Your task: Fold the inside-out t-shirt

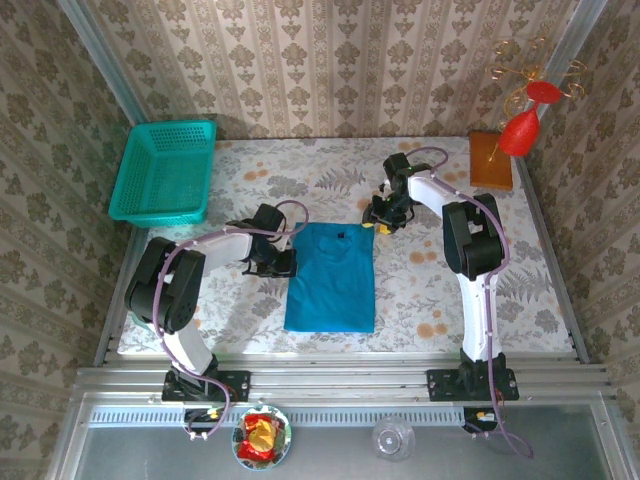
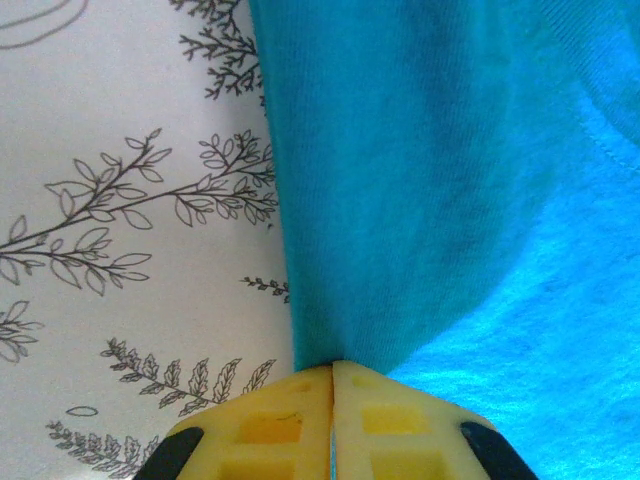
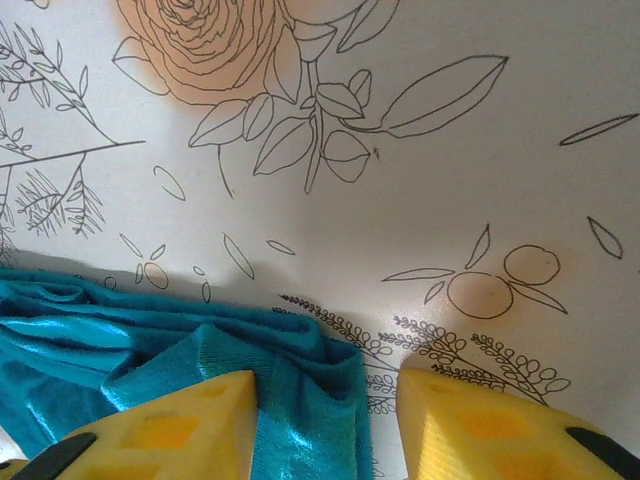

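**Top view.** The t-shirt [image 1: 330, 280] is lying flat near the middle of the table [image 1: 450, 290]. It is folded into a tall rectangle, with its long side running from the near edge toward the far wall. The left gripper [image 1: 283, 262] is resting at the t-shirt's left edge, near the middle of that edge. The right gripper [image 1: 383, 222] is sitting just beyond the far right corner. A green mesh basket [image 1: 165, 170] is standing at the far left corner of the table, well apart from the t-shirt. A wooden block [image 1: 490, 160] is sitting at the far right corner.

**Left wrist view.** The two yellow fingers [image 2: 270, 430] are pressing together and pinching the edge of the blue cloth. The t-shirt is spreading up and to the right of the pinch, over the leaf-printed table.

**Right wrist view.** The fingers are standing moderately apart. A bunched edge of the t-shirt is lying between them. It is touching the left-hand pad and stopping short of the right-hand one, so nothing is being clamped.
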